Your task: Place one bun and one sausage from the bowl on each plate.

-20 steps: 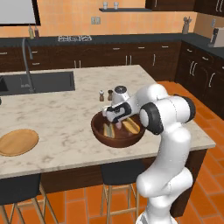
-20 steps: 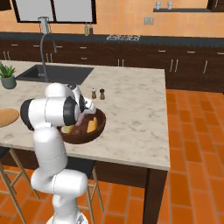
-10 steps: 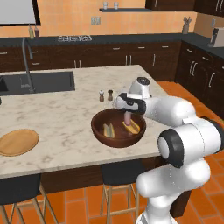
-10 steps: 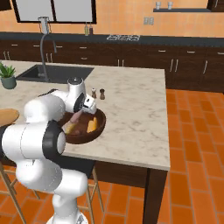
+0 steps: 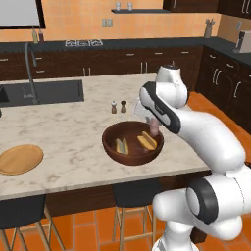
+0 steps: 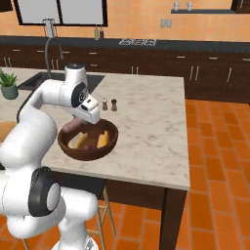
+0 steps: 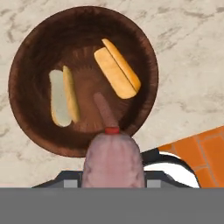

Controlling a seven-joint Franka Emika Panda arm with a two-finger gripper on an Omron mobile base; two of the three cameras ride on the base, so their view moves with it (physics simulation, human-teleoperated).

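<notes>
Because the held sausage (image 7: 113, 159) swells up blurred and pink at the bottom centre of the hand view, it covers the finger tips, so the jaws themselves cannot be made out there. In the left base view the gripper (image 5: 153, 121) sits at frame centre, clamped on that sausage, which hangs upright over the right half of the bowl (image 5: 113, 147), clear of its floor. The arm's white links hide the hand's far side in that view. In the right base view they cover only the right-hand part of the wooden plate (image 6: 3, 129), cut by the left edge.

Looking straight down into the dark wooden bowl, the hand view lays out the contents plainly. A pale bun (image 7: 62, 97) lies at left, and an orange-brown bun (image 7: 117, 68) at upper right. A second sausage (image 7: 103, 109) lies on the floor between them, its near end meeting a small red spot that is hard to identify. From the base views this second sausage is only a dim shape.

The left base view gives the whole tan plate (image 5: 19, 158) at lower left on the marble island, well apart from the bowl. It also shows two small shakers (image 5: 118, 106) just beyond the bowl's far rim.
</notes>
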